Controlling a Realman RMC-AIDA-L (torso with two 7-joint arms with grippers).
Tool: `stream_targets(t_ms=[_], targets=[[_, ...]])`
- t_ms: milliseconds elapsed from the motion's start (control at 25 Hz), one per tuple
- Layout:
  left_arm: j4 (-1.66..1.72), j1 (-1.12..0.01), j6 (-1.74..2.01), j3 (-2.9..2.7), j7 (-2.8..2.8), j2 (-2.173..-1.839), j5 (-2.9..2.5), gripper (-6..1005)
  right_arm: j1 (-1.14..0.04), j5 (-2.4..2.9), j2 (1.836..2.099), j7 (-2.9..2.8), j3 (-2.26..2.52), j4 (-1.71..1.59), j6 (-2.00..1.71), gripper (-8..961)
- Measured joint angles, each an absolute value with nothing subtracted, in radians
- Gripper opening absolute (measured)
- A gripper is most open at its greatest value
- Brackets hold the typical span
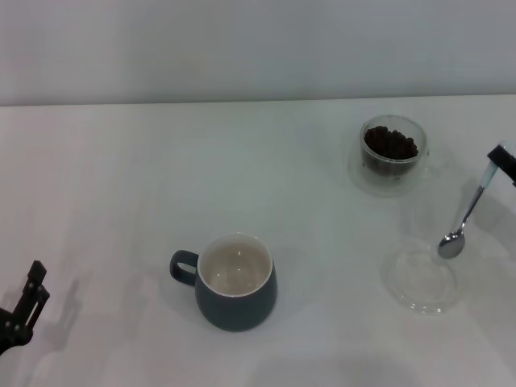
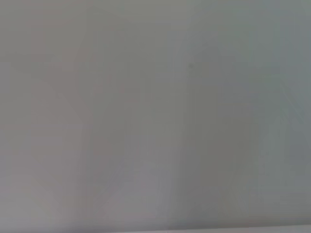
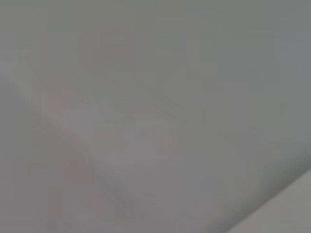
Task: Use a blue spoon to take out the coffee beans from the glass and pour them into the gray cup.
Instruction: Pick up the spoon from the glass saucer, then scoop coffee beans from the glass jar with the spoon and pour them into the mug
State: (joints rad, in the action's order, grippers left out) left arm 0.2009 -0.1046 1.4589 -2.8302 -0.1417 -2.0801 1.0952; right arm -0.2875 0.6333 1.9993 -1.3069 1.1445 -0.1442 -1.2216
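I had the left tool (image 1: pixel 24 310) parked nearest me, low at the left edge; it was open. The squat gray cup (image 1: pixel 234 282) sat empty well left of the right tool (image 1: pixel 501 163), which pinched the blue spoon (image 1: pixel 466 219) by its pale handle, shiny bowl hanging over a clear saucer (image 1: pixel 419 280). The glass (image 1: pixel 393 153) of dark coffee beans (image 1: pixel 391 143) lay just left, beyond the spoon's bowl.

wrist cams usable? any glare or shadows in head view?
Left and right wrist views: featureless grey, nothing resolvable. Head view: soft even light, faint shadows by the dark blue-gray ceramic mug and the left gripper; the clear glass saucer is hard to make out against the white table.
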Motion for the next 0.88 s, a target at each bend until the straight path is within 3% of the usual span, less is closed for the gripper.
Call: stream_targets(t_ms=[880], targets=[[0.201,-0.109,1.469,-2.832,-0.144,-2.081,1.095,735,-0.494,0.501,2.02,-1.112,1.117,-0.164,-1.274,144]])
